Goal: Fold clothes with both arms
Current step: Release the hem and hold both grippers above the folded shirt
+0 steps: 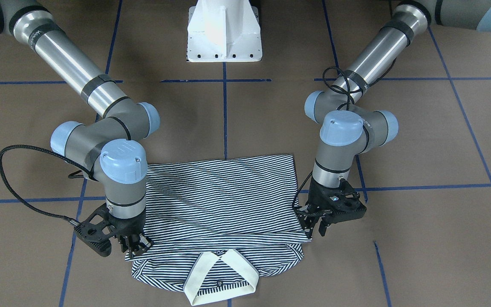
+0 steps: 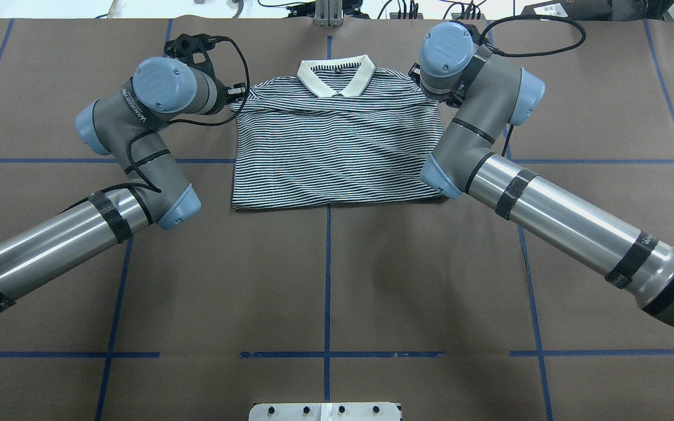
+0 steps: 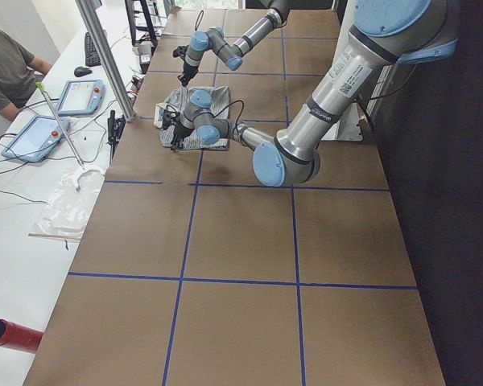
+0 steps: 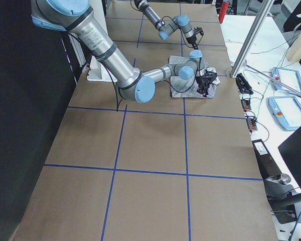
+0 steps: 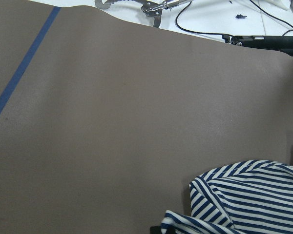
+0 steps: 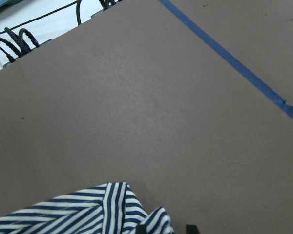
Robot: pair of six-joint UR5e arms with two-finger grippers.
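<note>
Left gripper (image 1: pixel 316 230): at the polo shirt's (image 2: pixel 337 146) 10 o'clock corner in the overhead view, jaws seemingly apart. Shirt: at the table's 12 o'clock, hem folded up near the collar (image 2: pixel 312 79). Right gripper (image 1: pixel 137 246): 2 o'clock corner, seemingly apart. We judge one fold laid, further folds left

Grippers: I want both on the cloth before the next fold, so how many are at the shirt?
2. The left gripper is at the shirt's folded edge on one side of the collar; the right gripper at the other side.
</note>
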